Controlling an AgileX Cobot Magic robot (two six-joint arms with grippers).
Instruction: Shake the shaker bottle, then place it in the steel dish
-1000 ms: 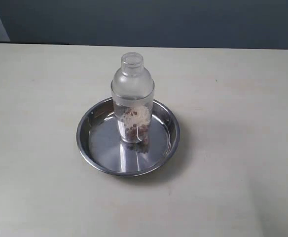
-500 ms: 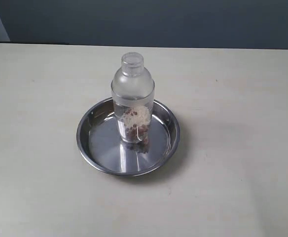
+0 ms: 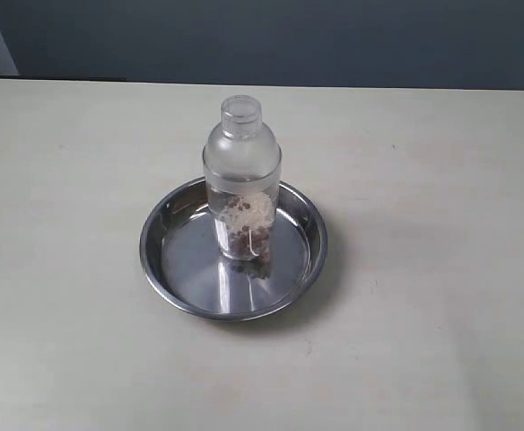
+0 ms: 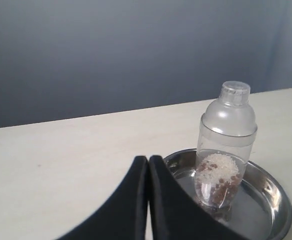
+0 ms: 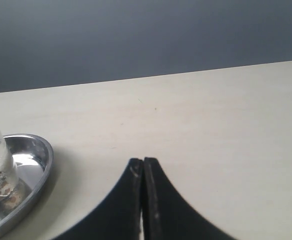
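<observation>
One dish [image 3: 183, 269], one bottle [image 3: 241, 175] and two grippers show, all over a single pale table [image 3: 65, 197]. The bottle stands upright on the flat bottom of the dish, a little toward the far wall, with its cap on. Pale and brown grains fill its lower part.

The exterior view shows neither gripper; each appears only in its own wrist view. The left gripper [image 4: 148, 161] has its two black fingers pressed together with only a thin seam between them. It holds nothing and touches neither the bottle nor the dish, which lie beyond its tips. The right gripper [image 5: 142, 162] is closed just as tightly and is empty, over bare table with the dish off to one side.

A second ago a dark shape showed at the left edge of the exterior view; it is gone. The bottle and dish have not shifted.
</observation>
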